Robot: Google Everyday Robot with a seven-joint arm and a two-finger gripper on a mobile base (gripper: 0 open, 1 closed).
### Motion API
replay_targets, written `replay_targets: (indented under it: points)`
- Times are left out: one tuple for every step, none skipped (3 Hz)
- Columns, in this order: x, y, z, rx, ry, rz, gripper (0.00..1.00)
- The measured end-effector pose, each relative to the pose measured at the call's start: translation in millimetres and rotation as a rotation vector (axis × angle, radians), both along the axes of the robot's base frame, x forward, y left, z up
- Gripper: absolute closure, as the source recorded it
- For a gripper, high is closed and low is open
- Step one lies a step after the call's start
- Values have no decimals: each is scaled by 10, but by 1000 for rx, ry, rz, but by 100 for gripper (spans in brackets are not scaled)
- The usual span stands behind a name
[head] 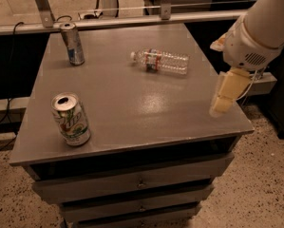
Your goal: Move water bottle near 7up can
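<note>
The water bottle (161, 61) lies on its side at the back middle of the grey tabletop (132, 103), white cap pointing left. The 7up can (71, 119) stands upright near the front left corner, far from the bottle. My gripper (225, 95) hangs from the white arm (255, 37) over the table's right edge, to the right of the bottle and nearer the front. It holds nothing that I can see.
A taller slim silver-blue can (72, 43) stands at the back left of the table. Drawers (137, 182) sit under the tabletop. A metal rail (132, 20) runs behind the table. Speckled floor lies around it.
</note>
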State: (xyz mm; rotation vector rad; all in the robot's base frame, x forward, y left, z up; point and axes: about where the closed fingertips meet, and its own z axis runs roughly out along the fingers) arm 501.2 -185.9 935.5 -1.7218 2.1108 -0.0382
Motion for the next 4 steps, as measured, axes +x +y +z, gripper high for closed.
replay_targets:
  points:
    - [576, 212, -215, 62, -62, 19, 0]
    - [1057, 335, -318, 126, -123, 19, 0]
    - [1468, 409, -424, 199, -137, -7, 0]
    - [1821, 426, -558, 289, -115, -56, 0]
